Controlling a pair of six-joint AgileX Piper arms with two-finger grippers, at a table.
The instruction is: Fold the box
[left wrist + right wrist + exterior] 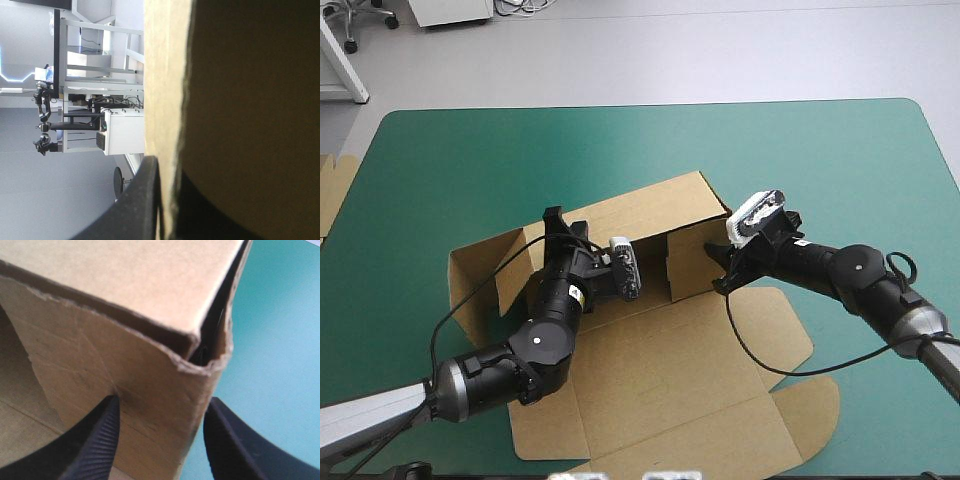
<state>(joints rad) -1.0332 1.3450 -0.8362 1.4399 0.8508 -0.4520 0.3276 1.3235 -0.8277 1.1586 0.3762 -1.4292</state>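
The brown box [670,380] lies in the middle of the teal-green table, its back wall [650,205] raised and short side flaps standing at both ends. My left gripper [557,228] reaches into the left part of the raised wall. In the left wrist view my left gripper [167,200] is shut on the board's edge [165,75], one finger on each face. My right gripper [723,270] is at the box's right corner. In the right wrist view my right gripper [160,410] stands open, its fingers straddling the standing corner flap [125,355].
The box's lid panel and its flaps [790,420] lie flat toward the table's front. An edge of more brown board [335,190] shows at the table's left edge. Bare teal-green cover [840,170] lies behind and to the right of the box.
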